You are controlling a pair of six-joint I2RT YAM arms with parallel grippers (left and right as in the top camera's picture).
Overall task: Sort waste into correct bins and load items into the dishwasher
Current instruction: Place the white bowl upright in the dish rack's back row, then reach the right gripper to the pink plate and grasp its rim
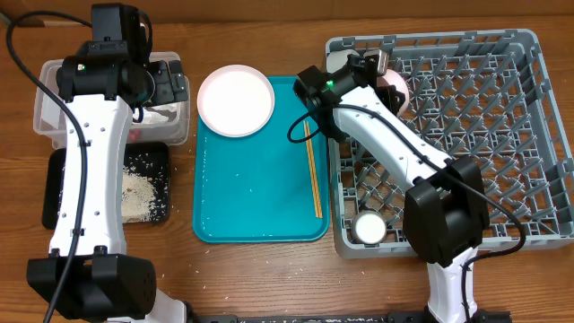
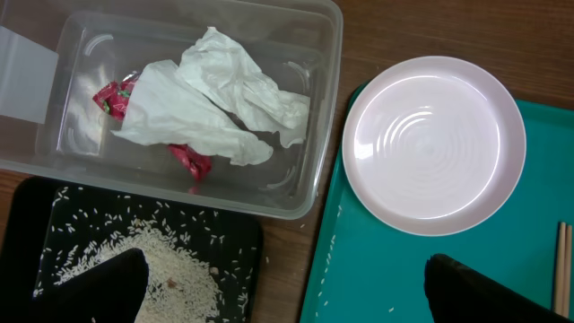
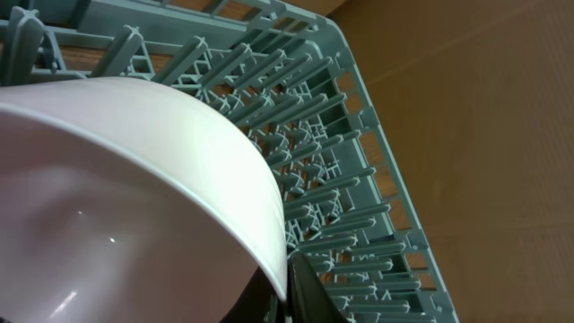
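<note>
The right jaws are clamped on the rim of a pale bowl [image 3: 134,197], which is held tilted on edge over the dish rack [image 3: 359,179], at the rack's far corner on its left side. The pegs stand just beneath and beyond the bowl, so setting it down looks like a short drop between rows. The left jaws gape empty, well left of the rack, and are the nearer pair to the pink plate [image 2: 435,144].
</note>
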